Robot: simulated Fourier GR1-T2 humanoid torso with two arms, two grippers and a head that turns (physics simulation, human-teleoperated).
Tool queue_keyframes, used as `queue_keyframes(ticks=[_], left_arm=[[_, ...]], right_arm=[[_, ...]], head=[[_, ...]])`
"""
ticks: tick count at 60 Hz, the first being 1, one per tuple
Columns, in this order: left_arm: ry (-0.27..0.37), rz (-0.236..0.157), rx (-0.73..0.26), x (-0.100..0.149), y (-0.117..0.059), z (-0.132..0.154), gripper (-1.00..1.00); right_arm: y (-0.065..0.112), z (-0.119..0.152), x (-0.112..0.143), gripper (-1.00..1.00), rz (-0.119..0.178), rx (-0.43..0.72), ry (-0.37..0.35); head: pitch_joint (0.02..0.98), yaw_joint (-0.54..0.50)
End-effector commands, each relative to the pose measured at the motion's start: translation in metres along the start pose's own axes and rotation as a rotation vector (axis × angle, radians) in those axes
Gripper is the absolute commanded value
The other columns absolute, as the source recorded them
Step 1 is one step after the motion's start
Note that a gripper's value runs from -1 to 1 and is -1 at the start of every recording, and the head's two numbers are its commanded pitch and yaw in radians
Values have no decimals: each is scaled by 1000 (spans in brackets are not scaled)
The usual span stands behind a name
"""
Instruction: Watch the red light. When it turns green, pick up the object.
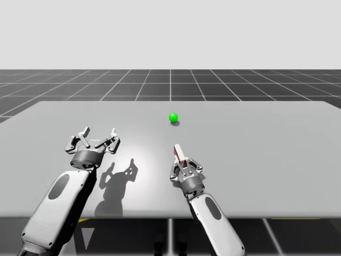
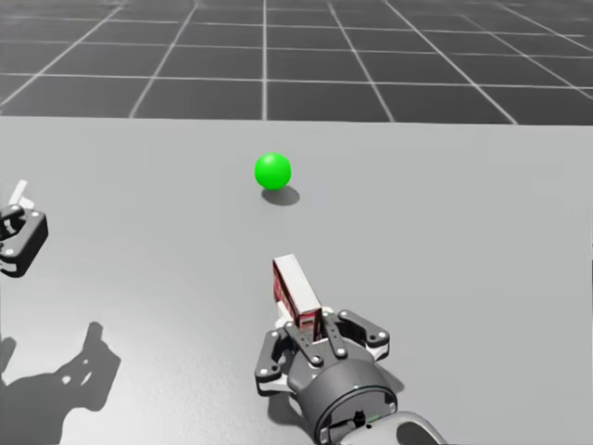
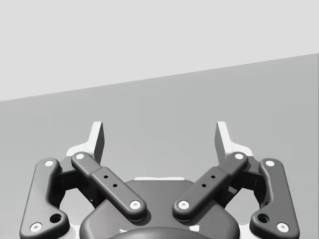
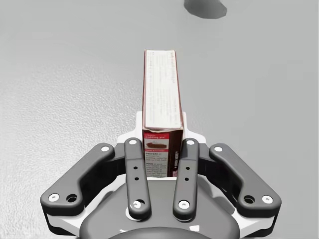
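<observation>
**A:** High view?

**B:** The left gripper point(image 1: 99, 133) was above the flat grey table point(image 1: 266, 160), with its fingers spread wide. The right gripper point(image 1: 183, 163) was pinching the slim red-and-white cardboard box point(image 1: 178, 153), which stuck out ahead of its fingertips. The small glossy green ball light point(image 1: 173, 117) sat further ahead of the right gripper, well apart from the box. It was off to the right of the left gripper.

**A:** Head view?

**B:** The grip looked the same here. The right gripper's fingers were on the box's two long sides, near its rear end. The green ball was ahead of the box's far end, apart from it and a little to the left of that gripper's line. The ball's shadow lay on the table just beside it. Part of the left gripper showed well off to the right gripper's left.

**A:** Left wrist view?

**B:** The fingers were wide apart, with grey table surface ahead of and between them.

**A:** Right wrist view?

**B:** The box was between the fingers, and both touched it, one on each long side. It pointed straight ahead of the gripper, with the pale printed face up and red edges. A dark shadow patch lay on the table far ahead of the box's end.

**A:** Was the box off the table?

**B:** I couldn't tell.
</observation>
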Motion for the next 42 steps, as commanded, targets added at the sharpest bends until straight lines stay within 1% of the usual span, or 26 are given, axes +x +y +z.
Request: queue_keyframes(ticks=[1,3,10,15,19,29,36,42], left_arm=[[0,-2,0,-1,0,0,-1000],[0,-2,1,-1,0,0,-1000],[0,-2,1,-1,0,0,-1000],[0,-3,0,-2,-1,0,-1000],[0,-3,1,-2,0,0,-1000],[0,-1,0,-2,-1,0,-1000],[0,0,0,-2,-1,0,-1000],[0,0,1,-2,-1,0,-1000]], right_arm=[[-9,1,-8,1000,-20,-82,18],[-9,1,-8,1000,-18,-84,17],[-9,1,-8,1000,-21,-84,17],[-9,1,-8,1000,-23,-82,14],[-10,1,-8,1000,-25,-89,5],[-9,3,-1,1000,-30,-89,-16],[-12,8,15,1000,-18,-92,-66],[-17,10,30,1000,-5,-98,-126]], head=[[595,-75],[563,-77],[497,-81],[465,-82],[442,-82],[435,-86],[436,-87],[438,-87]])
